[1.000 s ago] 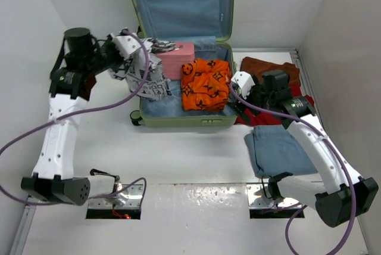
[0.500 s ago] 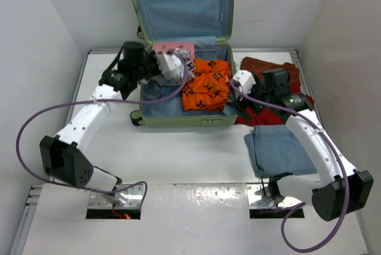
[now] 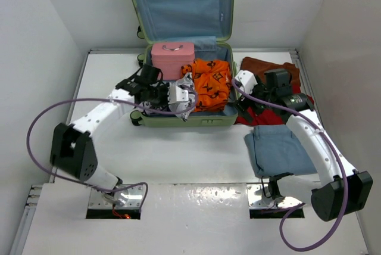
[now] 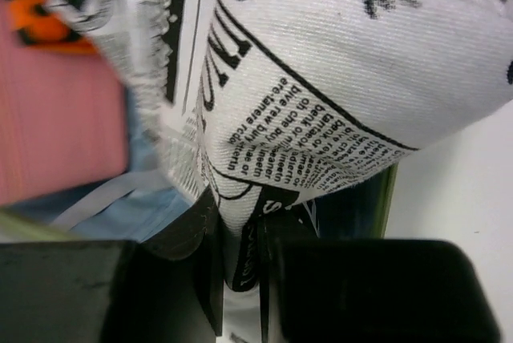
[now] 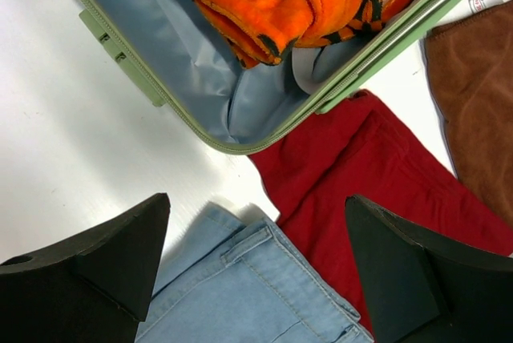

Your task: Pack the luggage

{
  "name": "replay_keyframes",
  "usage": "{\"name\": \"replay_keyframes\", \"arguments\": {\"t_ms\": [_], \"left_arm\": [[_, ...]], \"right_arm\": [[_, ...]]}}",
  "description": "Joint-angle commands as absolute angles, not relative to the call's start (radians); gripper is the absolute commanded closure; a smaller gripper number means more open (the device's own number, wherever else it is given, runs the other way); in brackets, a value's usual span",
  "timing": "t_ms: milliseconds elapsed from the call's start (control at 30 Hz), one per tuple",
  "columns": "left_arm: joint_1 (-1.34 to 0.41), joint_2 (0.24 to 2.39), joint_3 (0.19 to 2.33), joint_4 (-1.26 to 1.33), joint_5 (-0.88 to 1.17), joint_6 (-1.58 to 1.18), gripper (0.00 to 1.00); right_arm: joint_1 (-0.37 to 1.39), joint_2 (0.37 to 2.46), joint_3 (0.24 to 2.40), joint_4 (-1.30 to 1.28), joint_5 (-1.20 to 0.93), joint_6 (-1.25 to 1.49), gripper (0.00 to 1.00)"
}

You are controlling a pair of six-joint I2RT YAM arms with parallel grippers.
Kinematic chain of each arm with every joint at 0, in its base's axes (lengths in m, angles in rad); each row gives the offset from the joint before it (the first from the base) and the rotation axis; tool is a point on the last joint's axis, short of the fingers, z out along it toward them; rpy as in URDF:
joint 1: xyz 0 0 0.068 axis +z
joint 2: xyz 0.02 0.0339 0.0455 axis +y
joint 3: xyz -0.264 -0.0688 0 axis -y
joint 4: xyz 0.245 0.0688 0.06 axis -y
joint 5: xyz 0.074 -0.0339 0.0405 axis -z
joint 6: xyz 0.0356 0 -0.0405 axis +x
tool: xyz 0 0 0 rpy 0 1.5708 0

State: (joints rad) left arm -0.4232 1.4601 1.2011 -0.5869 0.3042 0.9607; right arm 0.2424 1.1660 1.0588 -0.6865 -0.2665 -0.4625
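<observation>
The large light-green hard-shell suitcase [image 3: 178, 121] lies open on the white table [image 3: 196, 154]. Its lid stands upright at the back and shows the light-blue fabric lining [image 3: 178, 5].

The left gripper [image 3: 186, 97] reaches into the front left part of the open shell. In the left wrist view its black fingers [image 4: 200, 279] are pressed together on a fold of a white cloth printed with black newspaper lettering [image 4: 337, 78]. The cloth bunches up just ahead of the fingertips and fills most of that view. Beyond the hand, toward the lid, sits a small pink rectangular case [image 3: 172, 58]. Just beside the hand, on its right, lies a crumpled orange garment with a black pattern [image 3: 208, 85] that fills the right half of the shell.

The right gripper [image 3: 243, 101] hangs outside the suitcase, close to its front right corner. Its two dark fingers [image 5: 104, 263] are spread wide with nothing between them. Under the gap between the fingers are the green rim of the case, a red cloth [image 5: 377, 167] and folded light-blue denim [image 5: 248, 287]. The red cloth is tucked against the suitcase corner, and the denim lies on the table nearer the arm's base. A brown cloth [image 5: 481, 94] lies past the red one, on the far right of this hand.
</observation>
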Motion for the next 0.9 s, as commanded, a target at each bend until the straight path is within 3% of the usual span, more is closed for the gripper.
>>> {"name": "replay_keyframes", "arguments": {"t_ms": [0,167,300,533,700,733,800,833,867], "left_arm": [[-0.394,1.58,1.291,-0.675,0.428,0.988,1.0],[-0.374,1.775,1.416,-0.775,0.468,1.032,0.98],[-0.365,1.848,1.437,-0.775,0.48,1.032,0.8],[-0.365,1.812,1.329,-0.638,0.4,0.953,0.68],[-0.377,1.793,1.264,-0.554,0.22,0.836,0.57],[-0.377,1.761,1.249,-0.537,0.209,0.825,0.53],[-0.368,1.706,1.201,-0.476,0.225,0.792,0.26],[-0.368,1.657,1.201,-0.466,0.241,0.782,0.08],[-0.354,1.634,1.201,-0.466,0.279,0.763,0.05]], "right_arm": [[0.239,1.164,1.069,-0.681,-0.288,-0.459,0.11],[0.233,1.173,1.069,-0.698,-0.288,-0.472,0.11],[0.227,1.178,1.071,-0.707,-0.285,-0.482,0.11],[0.216,1.184,1.085,-0.712,-0.296,-0.483,0.11],[0.215,1.186,1.109,-0.716,-0.301,-0.476,0.11],[0.213,1.186,1.112,-0.725,-0.299,-0.472,0.11],[0.213,1.178,1.12,-0.733,-0.296,-0.476,0.11],[0.212,1.174,1.121,-0.738,-0.295,-0.476,0.11],[0.215,1.163,1.118,-0.741,-0.291,-0.482,0.11]]}}
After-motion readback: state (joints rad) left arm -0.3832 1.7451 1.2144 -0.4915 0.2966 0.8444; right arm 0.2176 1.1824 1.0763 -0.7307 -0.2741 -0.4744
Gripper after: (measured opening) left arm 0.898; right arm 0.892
